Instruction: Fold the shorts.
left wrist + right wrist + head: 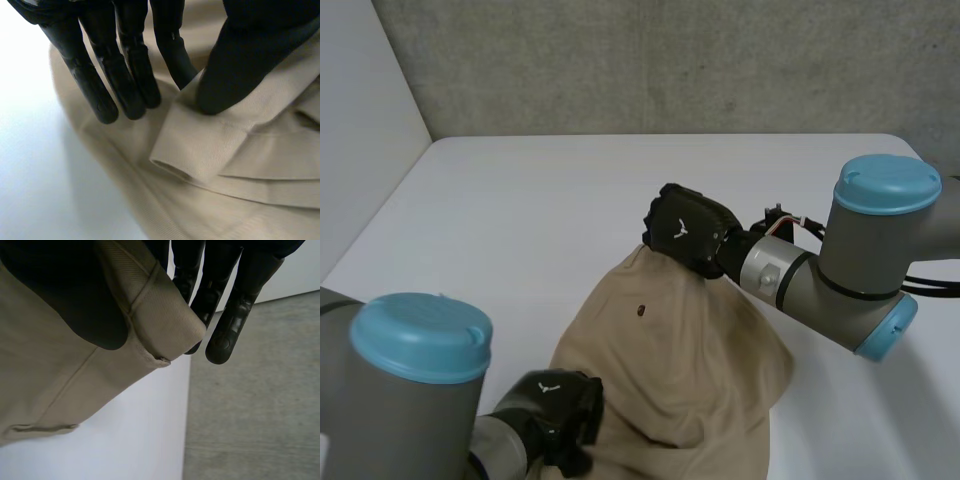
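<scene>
Tan shorts (680,360) on the near middle of the table (520,220), long axis near to far. The right robot hand (688,230) pinches the far corner. The left robot hand (555,405) pinches the near-left hem.

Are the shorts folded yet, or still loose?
Not folded: shorts drape bunched between the right robot hand, pinching a hem, and the left robot hand, pinching another.

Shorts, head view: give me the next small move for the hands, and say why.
Probably carry the right hand toward the left hand, laying its edge over the near part. The right hand pinches a hemmed edge of the shorts raised off the table; the left hand pinches the near edge, and cloth sags between them.
</scene>
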### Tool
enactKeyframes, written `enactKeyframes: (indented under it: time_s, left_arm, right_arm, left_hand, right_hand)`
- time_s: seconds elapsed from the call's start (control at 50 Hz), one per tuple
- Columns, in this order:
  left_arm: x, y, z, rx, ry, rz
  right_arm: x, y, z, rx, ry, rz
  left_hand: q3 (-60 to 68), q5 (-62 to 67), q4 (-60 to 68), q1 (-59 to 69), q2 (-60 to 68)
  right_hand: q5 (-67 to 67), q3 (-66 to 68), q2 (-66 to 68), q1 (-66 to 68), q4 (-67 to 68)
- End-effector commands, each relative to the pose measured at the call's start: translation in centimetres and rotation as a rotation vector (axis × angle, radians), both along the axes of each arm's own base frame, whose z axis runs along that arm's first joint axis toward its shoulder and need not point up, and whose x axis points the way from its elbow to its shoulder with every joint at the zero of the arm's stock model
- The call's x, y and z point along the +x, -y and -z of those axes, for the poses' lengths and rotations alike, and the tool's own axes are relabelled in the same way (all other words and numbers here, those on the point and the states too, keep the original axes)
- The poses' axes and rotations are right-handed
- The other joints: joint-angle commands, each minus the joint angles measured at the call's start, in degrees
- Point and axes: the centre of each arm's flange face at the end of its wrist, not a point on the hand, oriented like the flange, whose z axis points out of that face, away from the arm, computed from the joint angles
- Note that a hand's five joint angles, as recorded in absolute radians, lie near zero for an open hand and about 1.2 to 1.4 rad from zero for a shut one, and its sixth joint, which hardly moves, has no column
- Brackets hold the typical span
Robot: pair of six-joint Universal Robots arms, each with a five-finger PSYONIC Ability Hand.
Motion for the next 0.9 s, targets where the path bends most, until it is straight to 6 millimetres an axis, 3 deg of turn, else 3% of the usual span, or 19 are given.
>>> enactKeyframes:
  time_s: [0.02,0.06,0.08,0.14,0.16,0.22,0.24,0.32,0.38,0.46,0.54,0.6,0.62,0.7,0.74,0.78,0.9]
  left_arm:
    - [-0.8,4.2,-1.0,-0.257,-0.017,-0.165]
    - [-1.0,5.7,-2.1,-0.332,-0.030,-0.197]
    - [-1.0,7.7,-3.5,-0.411,-0.035,-0.231]
    - [-0.9,10.9,-6.0,-0.535,-0.046,-0.275]
    - [-0.8,12.8,-8.0,-0.621,-0.056,-0.298]
    - [-0.6,14.9,-11.2,-0.747,-0.077,-0.328]
    - [-0.7,16.0,-13.0,-0.821,-0.098,-0.345]
    - [-0.9,17.2,-15.7,-0.937,-0.142,-0.361]
    - [-1.0,17.5,-15.4,-0.941,-0.139,-0.360]
    - [-1.4,17.0,-13.3,-0.889,-0.105,-0.333]
    - [-1.7,15.6,-10.4,-0.809,-0.053,-0.287]
    - [-1.9,13.1,-7.5,-0.713,0.002,-0.223]
    - [-1.8,12.4,-6.9,-0.689,0.016,-0.209]
    - [-1.5,7.8,-2.8,-0.548,0.108,-0.093]
    - [-1.4,6.2,-2.0,-0.509,0.130,-0.048]
    - [-1.1,4.1,-1.3,-0.459,0.158,0.009]
    - [0.5,1.0,-1.0,-0.386,0.218,0.064]
  right_arm:
    - [0.4,2.1,-1.7,-0.120,0.086,0.101]
    - [0.6,3.3,-3.3,-0.138,0.161,0.190]
    - [0.7,3.7,-3.9,-0.144,0.194,0.226]
    - [0.6,5.2,-7.0,-0.159,0.353,0.352]
    - [0.5,5.5,-7.9,-0.163,0.394,0.377]
    - [-0.2,6.0,-10.9,-0.177,0.523,0.447]
    - [-0.4,6.0,-11.4,-0.175,0.541,0.458]
    - [-1.0,4.7,-11.9,-0.136,0.515,0.479]
    - [-1.9,2.9,-10.9,-0.030,0.415,0.502]
    - [-3.6,0.2,-8.7,0.124,0.244,0.548]
    - [-5.8,-2.7,-5.6,0.299,0.025,0.594]
    - [-6.8,-4.8,-3.9,0.401,-0.105,0.589]
    - [-7.5,-6.2,-3.1,0.443,-0.185,0.581]
    - [-8.7,-8.5,-2.4,0.485,-0.330,0.543]
    - [-9.0,-8.3,-2.6,0.481,-0.337,0.546]
    - [-9.4,-6.7,-3.6,0.454,-0.273,0.582]
    - [-9.2,-3.2,-7.1,0.451,0.047,0.674]
  left_hand:
    - [21.3,21.4,20.9,17.7,21.0]
    - [21.3,21.4,20.9,17.7,21.0]
    - [21.3,21.4,20.9,17.7,21.0]
    - [21.3,21.4,20.9,17.7,21.0]
    - [21.3,21.4,20.9,17.7,21.0]
    - [21.3,21.4,20.9,17.7,21.0]
    - [21.3,21.4,20.9,17.7,21.0]
    - [21.3,21.4,20.9,17.7,21.0]
    - [21.3,21.4,20.9,17.7,21.0]
    - [21.3,21.4,20.9,17.7,21.0]
    - [21.3,21.4,20.9,17.7,21.0]
    - [21.3,21.4,20.9,17.7,21.0]
    - [21.3,21.4,20.9,17.7,21.0]
    - [21.3,21.4,20.9,17.7,21.0]
    - [21.3,21.4,20.9,17.7,21.0]
    - [21.3,21.4,20.9,17.7,21.0]
    - [21.3,21.4,20.9,17.7,21.0]
  right_hand:
    - [16.8,15.2,14.5,26.1,14.9]
    - [16.8,15.2,14.5,26.1,14.9]
    - [16.8,15.2,14.5,26.1,14.9]
    - [16.8,15.2,14.5,26.1,14.9]
    - [16.8,15.2,14.5,26.1,14.9]
    - [16.8,15.2,14.5,26.1,14.9]
    - [16.8,15.2,14.5,26.1,14.9]
    - [16.8,15.2,14.5,26.1,14.9]
    - [16.8,15.2,14.5,26.1,14.9]
    - [16.8,15.2,14.5,26.1,14.9]
    - [16.8,15.2,14.5,26.1,14.9]
    - [16.8,15.2,14.5,26.1,14.9]
    - [6.7,5.1,4.4,16.0,4.8]
    - [-24.9,-26.5,-27.2,-15.6,-26.8]
    - [-34.7,-36.3,-37.1,-25.4,-36.6]
    - [-41.9,-43.6,-44.3,-32.7,-43.9]
    - [-43.7,-45.3,-46.0,-34.4,-45.6]
